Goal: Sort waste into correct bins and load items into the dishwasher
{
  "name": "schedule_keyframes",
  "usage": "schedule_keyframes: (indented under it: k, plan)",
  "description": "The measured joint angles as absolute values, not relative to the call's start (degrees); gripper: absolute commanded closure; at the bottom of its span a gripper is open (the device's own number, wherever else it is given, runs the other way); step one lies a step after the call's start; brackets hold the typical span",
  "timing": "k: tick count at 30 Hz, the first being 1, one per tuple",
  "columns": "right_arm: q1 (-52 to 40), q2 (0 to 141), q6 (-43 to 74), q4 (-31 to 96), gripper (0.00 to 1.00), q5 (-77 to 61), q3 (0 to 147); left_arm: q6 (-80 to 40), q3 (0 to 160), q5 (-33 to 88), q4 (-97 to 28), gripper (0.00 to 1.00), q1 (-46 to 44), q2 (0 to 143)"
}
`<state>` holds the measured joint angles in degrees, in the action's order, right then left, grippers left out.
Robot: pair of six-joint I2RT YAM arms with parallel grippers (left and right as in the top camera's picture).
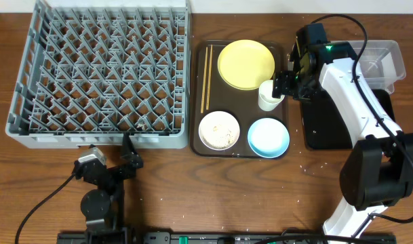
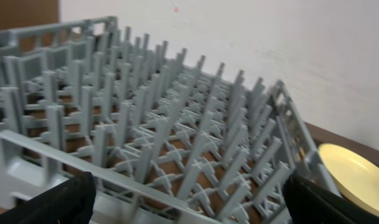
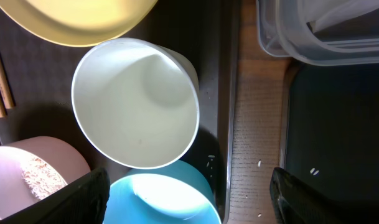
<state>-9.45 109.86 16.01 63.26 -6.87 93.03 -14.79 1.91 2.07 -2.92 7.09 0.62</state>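
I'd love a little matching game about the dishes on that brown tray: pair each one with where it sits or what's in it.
1 yellow plate
2 white bowl
3 light blue bowl
4 chopsticks

A holds rice
B along the left edge of the tray
C bottom right corner, overhead view
D top end, overhead view

Pairs: 1-D, 2-A, 3-C, 4-B

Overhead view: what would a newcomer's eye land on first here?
The big grey rack fills the upper left and has nothing loaded in it. Right of it, a brown tray holds a yellow plate, white bowl, blue bowl and chopsticks. The right tool, open, is right next to the white cup at the tray's right edge.
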Motion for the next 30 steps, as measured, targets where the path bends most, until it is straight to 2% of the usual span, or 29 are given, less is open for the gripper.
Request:
schedule_keyframes:
  k: [7,13,30]
  plan:
    - [-9.45,109.86,15.88,63.24,0.20,-6.87,93.03,-14.90,2.00,6.13,-3.03,0.02,7.09,1.34]
    - [-9.45,109.86,15.66,63.16,0.20,-6.98,93.03,-15.05,4.64,8.93,-5.78,0.02,7.09,8.21]
    - [-9.45,106.52,15.53,62.50,0.11,-7.51,93.03,-14.41,37.21,18.26,-27.42,0.02,7.09,39.20]
